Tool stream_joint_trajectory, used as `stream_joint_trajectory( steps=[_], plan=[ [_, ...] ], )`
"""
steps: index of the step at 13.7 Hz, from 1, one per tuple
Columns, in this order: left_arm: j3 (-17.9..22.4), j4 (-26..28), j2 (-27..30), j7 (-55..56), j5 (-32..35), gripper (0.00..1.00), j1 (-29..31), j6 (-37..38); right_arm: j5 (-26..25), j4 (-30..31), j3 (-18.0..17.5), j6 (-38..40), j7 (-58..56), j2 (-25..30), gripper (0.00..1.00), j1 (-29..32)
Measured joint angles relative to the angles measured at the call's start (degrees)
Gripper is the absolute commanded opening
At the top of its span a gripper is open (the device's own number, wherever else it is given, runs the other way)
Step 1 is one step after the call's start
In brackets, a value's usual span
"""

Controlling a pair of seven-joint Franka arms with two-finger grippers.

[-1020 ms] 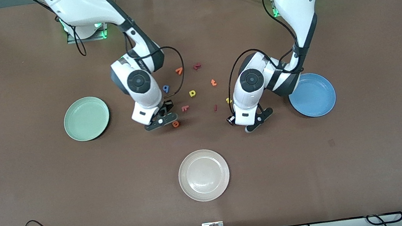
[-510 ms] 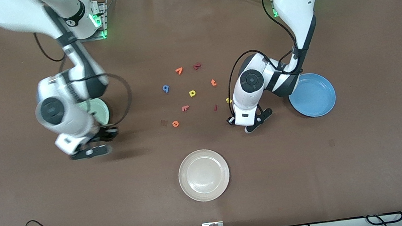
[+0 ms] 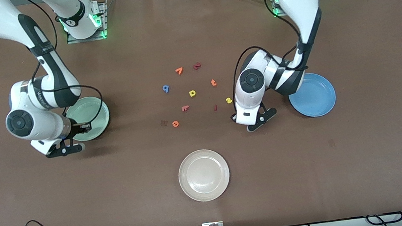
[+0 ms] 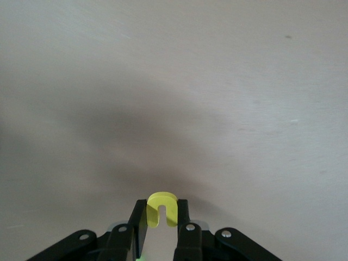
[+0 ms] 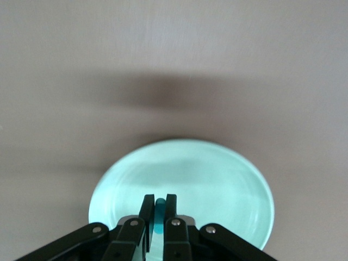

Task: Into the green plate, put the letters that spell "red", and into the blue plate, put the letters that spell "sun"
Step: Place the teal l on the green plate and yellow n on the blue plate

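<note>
My right gripper (image 5: 159,209) (image 3: 81,127) hangs over the rim of the green plate (image 3: 92,108) (image 5: 217,179), shut on the teal "r" (image 5: 159,216). My left gripper (image 4: 162,217) is shut on the yellow "u" (image 4: 162,208), low over bare table between the yellow "s" (image 3: 228,100) and the blue plate (image 3: 314,96). On the table lie the blue "d" (image 3: 166,88) and, nearer the front camera, the orange "e" (image 3: 175,123). Beside the "e" is a small dark piece (image 3: 164,123) whose shape I cannot read.
Other letters lie scattered mid-table: a yellow "d/p" (image 3: 192,93), a pink-red "r" shape (image 3: 184,108), an orange "t" (image 3: 213,82), an orange "7" shape (image 3: 179,70), a dark red one (image 3: 197,66) and a thin red one (image 3: 215,107). A cream plate (image 3: 204,175) sits nearest the front camera.
The right arm swung from the letters near the "e" over to the green plate, carrying the teal "r". The left gripper shut on the yellow "u" and shifted slightly.
</note>
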State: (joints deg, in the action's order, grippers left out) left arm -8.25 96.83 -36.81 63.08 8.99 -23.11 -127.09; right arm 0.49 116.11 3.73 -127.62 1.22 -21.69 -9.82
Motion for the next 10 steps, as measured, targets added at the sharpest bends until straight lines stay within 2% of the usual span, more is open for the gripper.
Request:
stream_joint_trajectory(
  steps=[3,6,7,8,10],
  plan=[
    [0.64,0.13,4.36,-14.69,0.12,0.15,4.84,10.63,-0.11,9.68,-0.09,-8.13,0.0,2.72,0.01,-0.02],
    [0.84,0.83,8.53,-30.88,1.07,0.15,11.51,18.68,-0.83,13.68,-0.11,-11.94,0.0,3.08,0.02,-0.01],
    [0.86,2.08,9.7,-35.91,2.78,0.15,13.66,19.17,-1.01,14.08,-0.1,-12.59,0.0,3.08,0.32,0.04],
    [0.85,3.75,10.61,-39.5,3.94,0.15,15.64,18.81,-1.11,14.28,-0.06,-13.54,0.0,3.08,0.99,0.21],
    [0.84,8.56,11.55,-44.38,4.64,0.15,18.99,13.83,-1.12,14.25,0.01,-14.94,0.3,3.18,1.0,1.02]
  ],
)
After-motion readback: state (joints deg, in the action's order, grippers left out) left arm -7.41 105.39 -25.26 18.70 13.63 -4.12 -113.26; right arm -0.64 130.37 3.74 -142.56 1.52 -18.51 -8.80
